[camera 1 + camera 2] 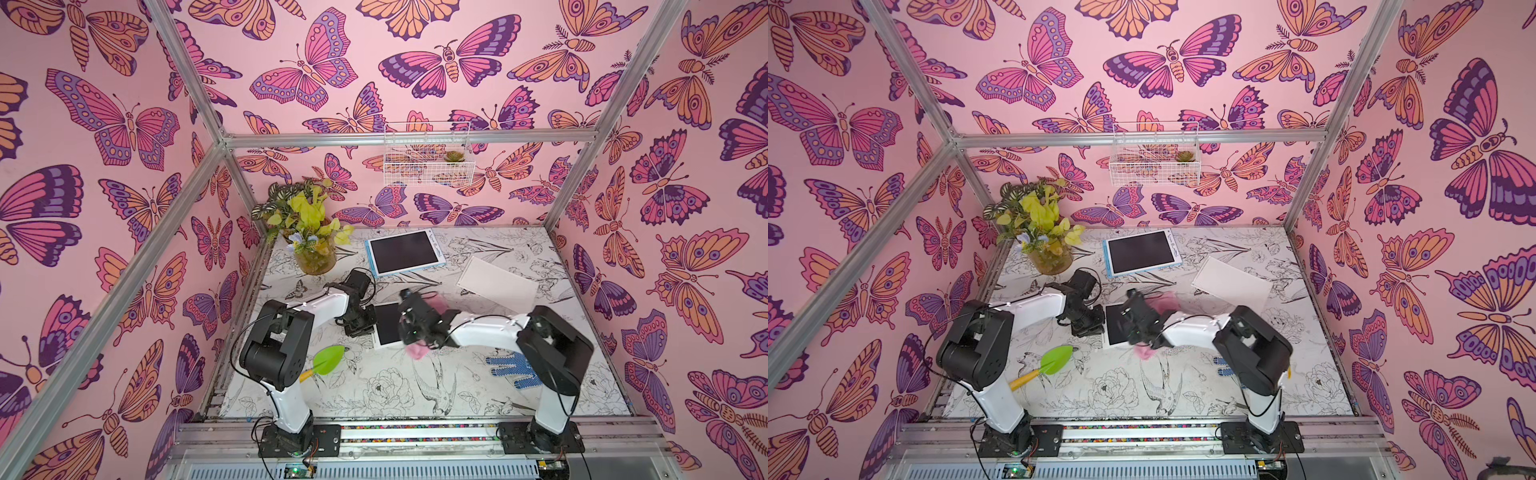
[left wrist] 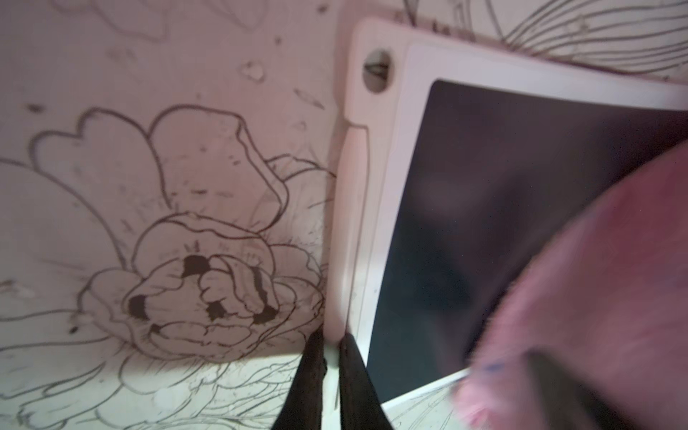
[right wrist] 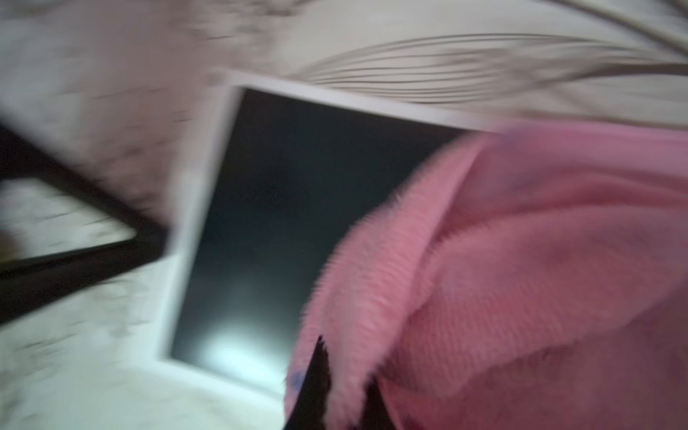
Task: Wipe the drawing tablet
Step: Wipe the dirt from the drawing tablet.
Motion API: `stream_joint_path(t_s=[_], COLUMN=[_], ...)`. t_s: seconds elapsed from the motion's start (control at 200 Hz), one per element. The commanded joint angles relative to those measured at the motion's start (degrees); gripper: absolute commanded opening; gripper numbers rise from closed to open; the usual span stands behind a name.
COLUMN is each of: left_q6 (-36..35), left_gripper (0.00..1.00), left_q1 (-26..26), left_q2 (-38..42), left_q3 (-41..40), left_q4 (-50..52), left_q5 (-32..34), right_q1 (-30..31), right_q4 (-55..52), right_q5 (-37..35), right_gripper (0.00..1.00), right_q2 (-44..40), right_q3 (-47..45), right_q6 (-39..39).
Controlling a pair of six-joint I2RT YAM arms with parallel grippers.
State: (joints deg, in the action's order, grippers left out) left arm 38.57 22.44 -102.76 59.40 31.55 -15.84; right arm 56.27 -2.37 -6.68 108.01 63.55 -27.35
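Here, pinching drawing tablet [image 2: 521,223] by its edge with left gripper [image 2: 332,337]. Gripping pink cloth [image 3: 521,260] over the screen with right gripper [image 3: 346,376].

This is a robot test cell in a lab, not a lived-in room. An aluminium frame [image 1: 407,139] carries butterfly-printed wall panels [image 1: 124,124]. The tabletop [image 1: 374,390] wears a printed sheet of line-drawn flowers and birds. The left arm [image 1: 282,353] and right arm [image 1: 557,353] are bolted to a metal rail [image 1: 415,434] at the front, above a bare circuit board [image 1: 297,471]. A potted plant [image 1: 309,232], a wire basket [image 1: 428,166] and a green toy shovel [image 1: 328,360] sit around them.
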Motion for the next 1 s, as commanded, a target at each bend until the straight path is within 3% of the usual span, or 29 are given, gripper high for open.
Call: stream_joint_path(t_s=[0.0, 0.396, 0.476, 0.611, 0.706, 0.846, 0.991], left_q6=[-0.25, -0.15, 0.03, 0.02, 0.05, 0.11, -0.16], left_gripper=[0.11, 0.11, 0.11, 0.11, 0.11, 0.11, 0.11], left_q1=[0.85, 0.77, 0.79, 0.82, 0.83, 0.83, 0.75], left_q2=[-6.13, -6.05, -6.04, -5.88, -5.93, -5.72, -5.56], left_q3=[-4.14, -3.94, -4.02, -4.20, -4.14, -4.11, -4.03], left_q4=[4.74, 4.85, 4.92, 4.87, 4.91, 4.96, 5.00], left_q5=[4.98, 5.48, 5.47, 5.47, 5.55, 5.55, 5.55], right_q1=[-0.35, -25.62, -24.56, -13.16, -11.18, -17.28, -28.36], right_q4=[0.63, -9.56, -6.19, -4.56, -4.84, -7.99, -17.09], right_q5=[3.38, -2.78, -0.97, -3.01, -3.47, -4.69, -7.65], right_gripper=[0.00, 0.00, 0.00, 0.00, 0.00, 0.00, 0.00], right_q2=[1.72, -14.38, -15.71, -13.67, -10.51, -9.03, -15.24], right_q3=[0.68, -19.20, -19.86, -12.55, -9.42, -12.12, -16.11], right_q6=[-3.69, -1.83, -1.00, 1.99, 0.11, -2.32, -2.33])
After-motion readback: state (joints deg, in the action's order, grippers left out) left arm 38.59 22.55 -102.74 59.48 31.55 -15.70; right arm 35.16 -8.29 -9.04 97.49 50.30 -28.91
